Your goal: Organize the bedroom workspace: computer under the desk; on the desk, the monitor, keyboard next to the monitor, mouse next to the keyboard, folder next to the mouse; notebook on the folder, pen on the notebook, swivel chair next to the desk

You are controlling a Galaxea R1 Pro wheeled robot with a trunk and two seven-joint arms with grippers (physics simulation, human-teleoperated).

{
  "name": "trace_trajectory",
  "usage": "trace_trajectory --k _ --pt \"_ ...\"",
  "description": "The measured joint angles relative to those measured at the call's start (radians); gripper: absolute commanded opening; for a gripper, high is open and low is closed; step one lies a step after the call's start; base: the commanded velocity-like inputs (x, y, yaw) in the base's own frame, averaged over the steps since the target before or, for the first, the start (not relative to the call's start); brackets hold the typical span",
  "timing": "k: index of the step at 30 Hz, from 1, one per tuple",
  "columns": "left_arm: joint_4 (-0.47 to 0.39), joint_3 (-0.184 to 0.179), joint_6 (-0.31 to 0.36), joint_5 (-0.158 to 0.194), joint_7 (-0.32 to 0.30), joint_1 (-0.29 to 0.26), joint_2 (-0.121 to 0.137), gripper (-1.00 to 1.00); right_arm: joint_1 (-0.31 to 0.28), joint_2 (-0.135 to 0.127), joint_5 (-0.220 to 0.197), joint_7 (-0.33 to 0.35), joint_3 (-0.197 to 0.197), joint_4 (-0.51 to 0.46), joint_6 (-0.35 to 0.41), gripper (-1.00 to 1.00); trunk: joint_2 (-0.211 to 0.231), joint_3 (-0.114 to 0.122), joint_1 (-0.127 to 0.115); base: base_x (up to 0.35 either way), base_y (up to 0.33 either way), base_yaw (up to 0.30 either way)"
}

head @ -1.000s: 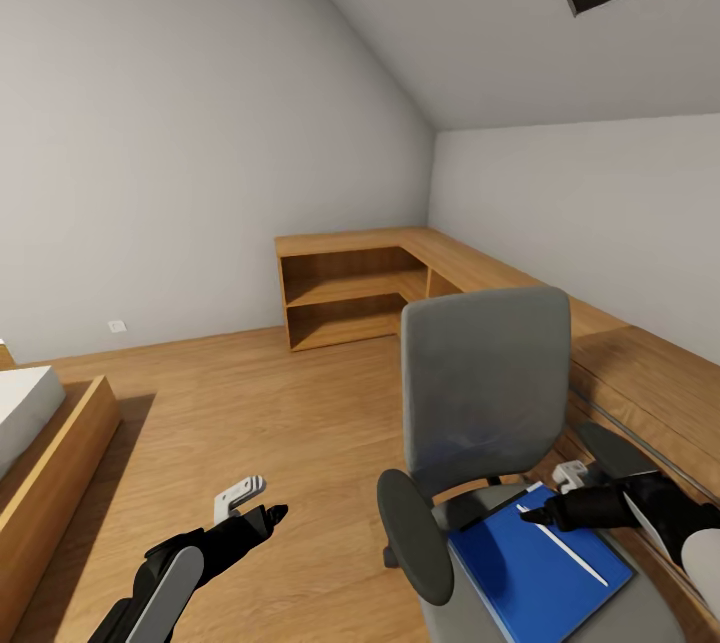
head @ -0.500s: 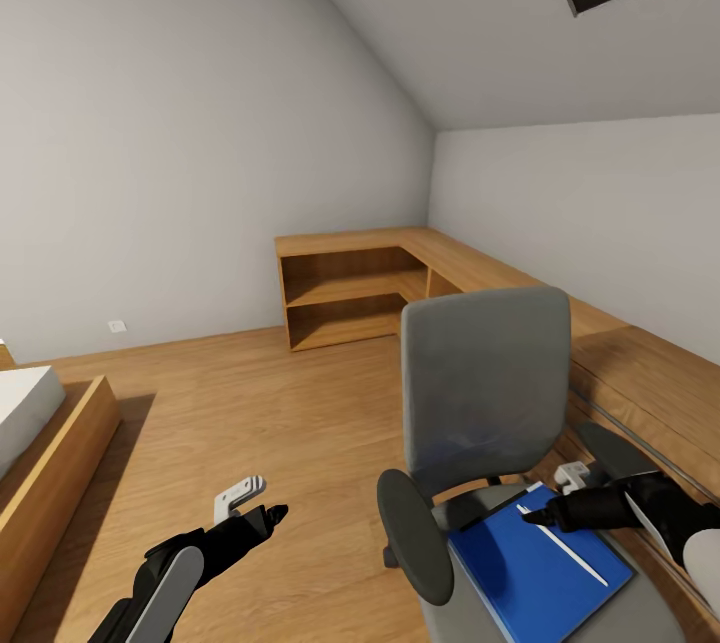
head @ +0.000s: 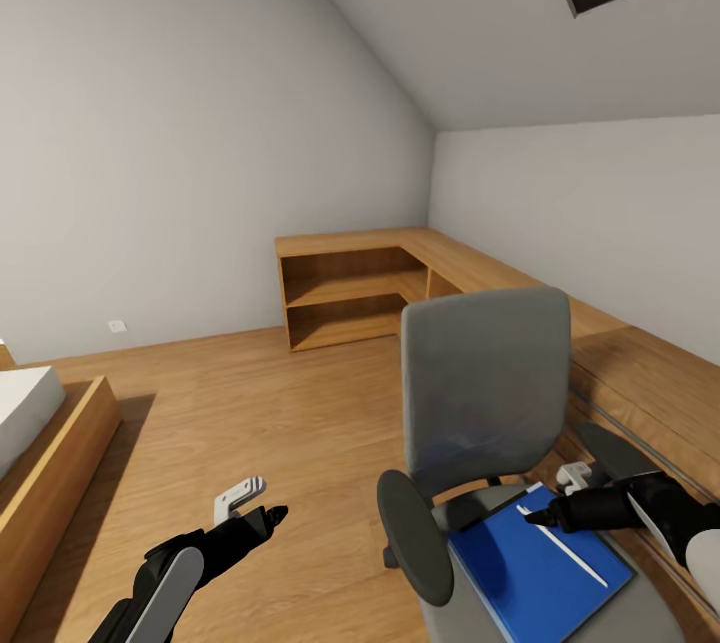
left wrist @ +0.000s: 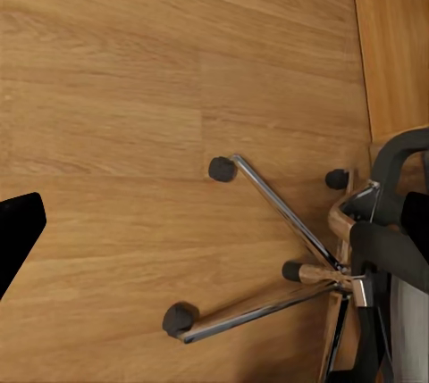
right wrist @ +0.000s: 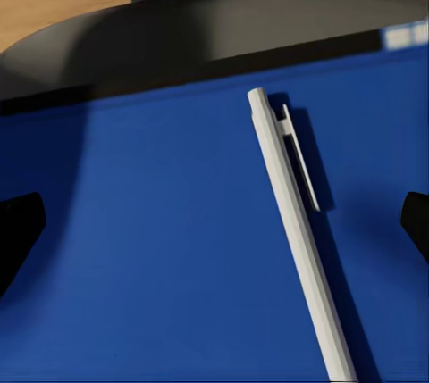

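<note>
Sloped attic walls frame the swivel chair (head: 485, 393), its seat carrying the folder (head: 540, 563) and a white pen (head: 562, 545), both unmoved, as the right gripper (head: 540, 518) hovers open-fingered above; left gripper's (head: 262, 513) state unclear.

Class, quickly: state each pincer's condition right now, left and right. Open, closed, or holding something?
Left pincer: cannot be told, nothing visibly held.
Right pincer: open, empty, hovering over the pen on the folder.

Blue folder (head: 540, 563) flat on grey swivel chair (head: 485, 393) seat; white pen (right wrist: 298, 222) atop folder.
</note>
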Motion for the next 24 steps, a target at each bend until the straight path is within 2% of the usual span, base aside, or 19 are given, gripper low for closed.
trace_trajectory --k 24 --pt "0.0 0.0 0.0 -0.001 0.001 0.0 0.0 1.0 0.0 0.001 0.003 0.0 0.001 0.0 0.001 1.0 0.168 0.075 -0.092 0.0 0.0 0.0"
